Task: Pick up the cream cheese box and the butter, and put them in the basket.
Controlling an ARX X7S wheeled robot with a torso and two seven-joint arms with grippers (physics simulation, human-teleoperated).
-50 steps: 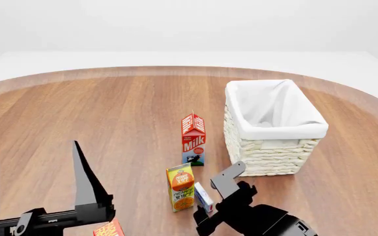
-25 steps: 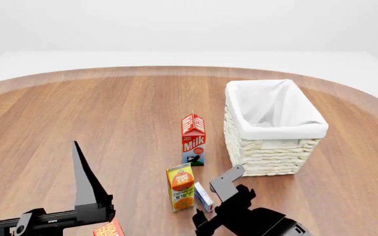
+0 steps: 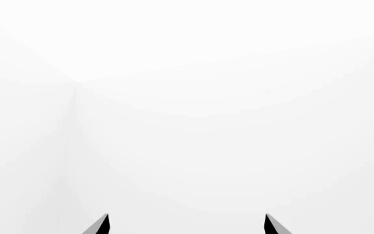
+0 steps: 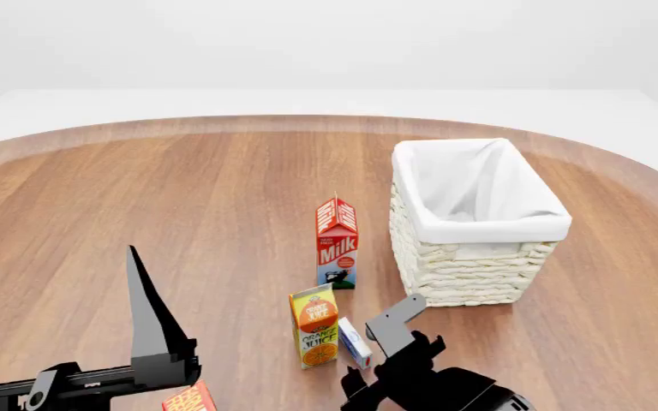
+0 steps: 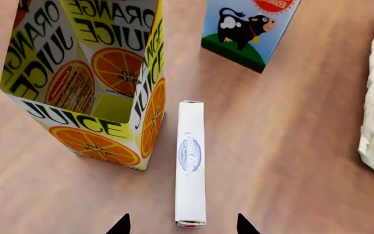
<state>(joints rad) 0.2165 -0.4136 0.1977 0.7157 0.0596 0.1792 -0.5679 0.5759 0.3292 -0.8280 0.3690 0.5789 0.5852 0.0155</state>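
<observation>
The main risk lay in the tight spot the cream cheese box [image 5: 191, 190] occupied: it stood on its thin edge on the table [image 4: 192, 214], just beside the juice carton [image 5: 86, 83], with only a narrow gap between them. If the right gripper [image 5: 180, 225] came down off-centre, one fingertip would likely strike the carton and tip it, or nudge the slim box flat before the jaws closed. A grip too near the box's end could also let it pivot and slip out on the lift. The milk carton [image 4: 337, 242] stood farther back, between the juice and the basket [image 4: 478, 214], and seemed less in the way.

The right arm reached low over the table's near edge, its gripper angled down toward the box, fingertips spread to either side of the box's near end and not touching it; the jaws were released and empty. The left gripper [image 4: 55, 304] was raised at the near left, its two long fingers pointing up and wide apart, holding nothing; its wrist camera saw only blank white wall. The butter [image 4: 191, 399] peeked out at the bottom edge of the head view, just below that gripper, mostly hidden. The basket sat empty, to the right of the cartons
</observation>
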